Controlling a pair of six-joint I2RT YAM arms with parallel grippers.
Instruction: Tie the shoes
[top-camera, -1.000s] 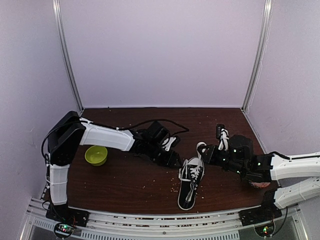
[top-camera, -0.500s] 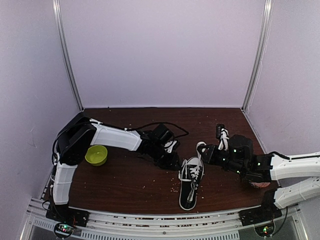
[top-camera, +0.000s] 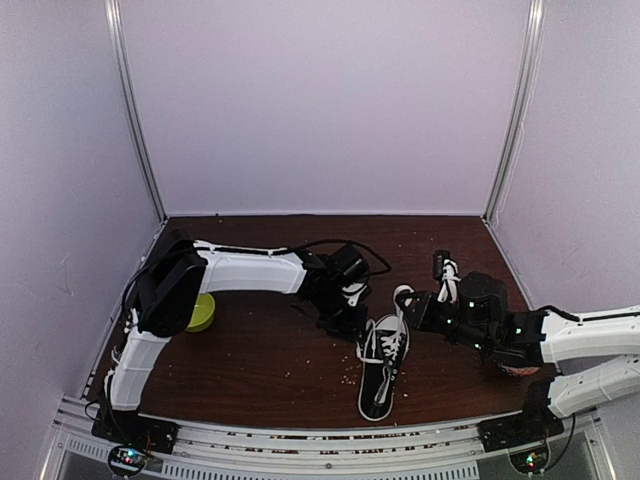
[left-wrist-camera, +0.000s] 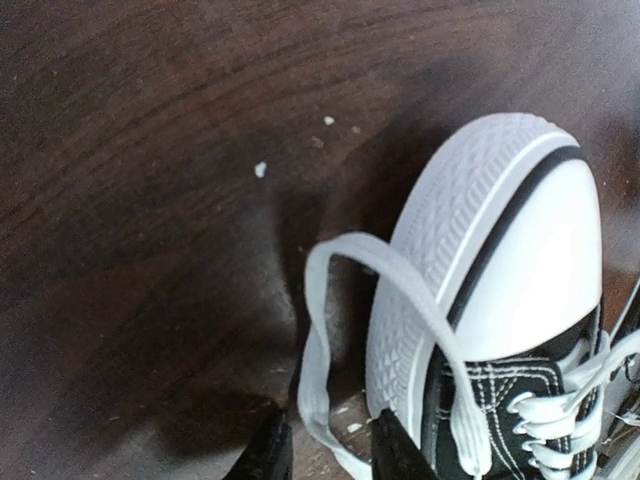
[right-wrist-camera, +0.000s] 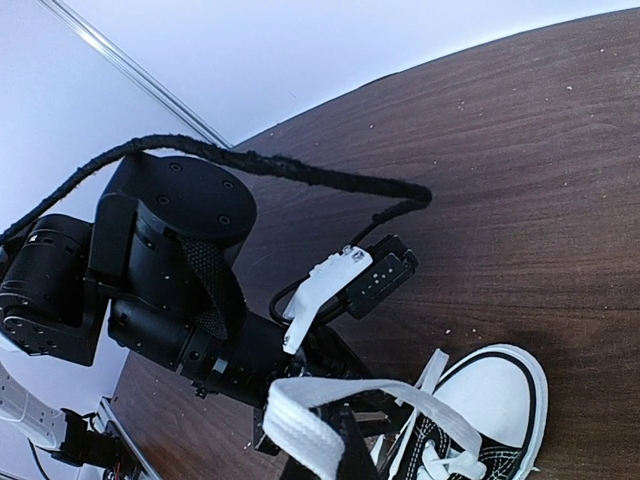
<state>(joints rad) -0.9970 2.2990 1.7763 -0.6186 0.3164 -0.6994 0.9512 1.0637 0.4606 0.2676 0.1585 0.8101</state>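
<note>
The black sneaker (top-camera: 382, 368) with a white sole lies on the dark wooden table, its white toe cap (left-wrist-camera: 530, 260) pointing away from the arm bases. My left gripper (top-camera: 355, 322) sits low at the toe's left side. It (left-wrist-camera: 330, 455) is open, and a loop of white lace (left-wrist-camera: 318, 350) runs down between its fingers. My right gripper (top-camera: 410, 300) is right of the toe and is shut on a loop of the other white lace (right-wrist-camera: 300, 425), holding it slack above the shoe (right-wrist-camera: 500, 400). Only part of its own fingers (right-wrist-camera: 340, 455) shows.
A green bowl (top-camera: 203, 312) stands at the left, half hidden behind the left arm. A pinkish object (top-camera: 515, 368) lies under the right arm. Crumbs are scattered on the table (top-camera: 260, 370). The left arm's wrist and cable (right-wrist-camera: 170, 270) fill the space beside the toe.
The left arm has swung right and brought its gripper up against the shoe's toe. The right arm and its lace have stayed put.
</note>
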